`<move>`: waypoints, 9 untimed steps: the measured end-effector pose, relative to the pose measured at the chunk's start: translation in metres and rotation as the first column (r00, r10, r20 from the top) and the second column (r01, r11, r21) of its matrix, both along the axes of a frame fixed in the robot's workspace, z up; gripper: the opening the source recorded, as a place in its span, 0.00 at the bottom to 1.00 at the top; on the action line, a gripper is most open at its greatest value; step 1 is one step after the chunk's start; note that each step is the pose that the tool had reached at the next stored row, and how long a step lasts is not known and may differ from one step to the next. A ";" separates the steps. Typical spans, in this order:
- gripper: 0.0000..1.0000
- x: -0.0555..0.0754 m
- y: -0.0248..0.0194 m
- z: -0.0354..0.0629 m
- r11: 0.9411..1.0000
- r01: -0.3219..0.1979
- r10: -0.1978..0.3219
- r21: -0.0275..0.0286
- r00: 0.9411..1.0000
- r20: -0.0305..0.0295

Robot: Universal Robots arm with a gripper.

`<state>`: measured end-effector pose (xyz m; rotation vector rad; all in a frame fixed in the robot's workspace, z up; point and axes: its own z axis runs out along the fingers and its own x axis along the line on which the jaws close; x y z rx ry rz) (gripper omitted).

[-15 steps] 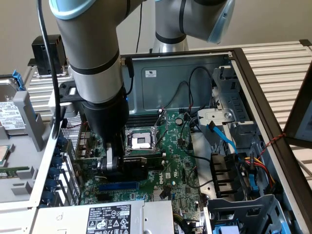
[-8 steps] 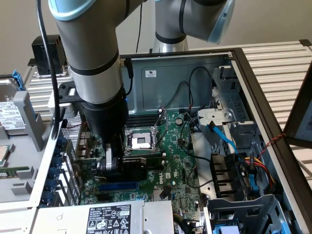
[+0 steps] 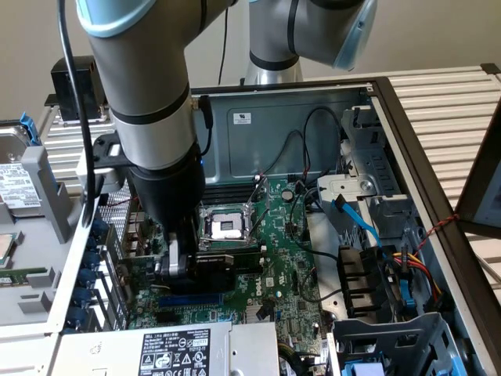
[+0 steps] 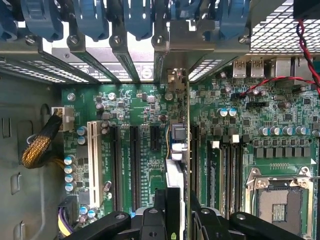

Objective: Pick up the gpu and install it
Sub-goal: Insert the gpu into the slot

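Note:
My gripper [image 3: 182,265] reaches down into the open computer case and is shut on the gpu [image 3: 216,271], whose black cooler shroud sticks out toward the exterior view's right. The card hangs low over the green motherboard [image 3: 291,258], just above a blue expansion slot [image 3: 188,298]. In the wrist view the gpu [image 4: 176,150] stands edge-on between my fingers [image 4: 159,212]. Its silver bracket [image 4: 176,47] reaches the case's rear slot openings. Whether its edge sits in a slot I cannot tell.
The empty CPU socket [image 3: 223,227] lies just behind the card. The grey power supply [image 3: 184,348] bounds the near side. Black and blue cables [image 3: 356,219] and drive cages [image 3: 391,337] crowd the exterior view's right. Blue slot latches [image 4: 137,17] line the rear wall. Memory slots [image 4: 230,165] lie beside the card.

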<state>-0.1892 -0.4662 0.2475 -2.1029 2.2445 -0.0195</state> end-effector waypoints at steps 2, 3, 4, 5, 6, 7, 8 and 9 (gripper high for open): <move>0.27 0.000 0.0000 0.0000 1.000 0.000 0.000 0.000 1.000 0.000; 0.27 0.000 -0.0001 -0.0002 1.000 0.000 0.000 0.000 1.000 0.000; 0.27 0.000 -0.0001 -0.0002 1.000 0.000 0.000 0.000 1.000 0.000; 0.27 0.000 -0.0001 -0.0002 1.000 0.000 0.000 0.000 1.000 0.000; 0.27 0.000 0.0000 -0.0002 1.000 0.000 0.000 0.000 1.000 0.000; 0.27 0.000 -0.0001 -0.0002 1.000 0.000 0.000 0.000 1.000 -0.001; 0.27 0.000 -0.0001 -0.0002 1.000 0.000 0.000 0.000 1.000 -0.002; 0.27 0.000 0.0000 -0.0002 1.000 0.000 0.000 0.000 1.000 -0.003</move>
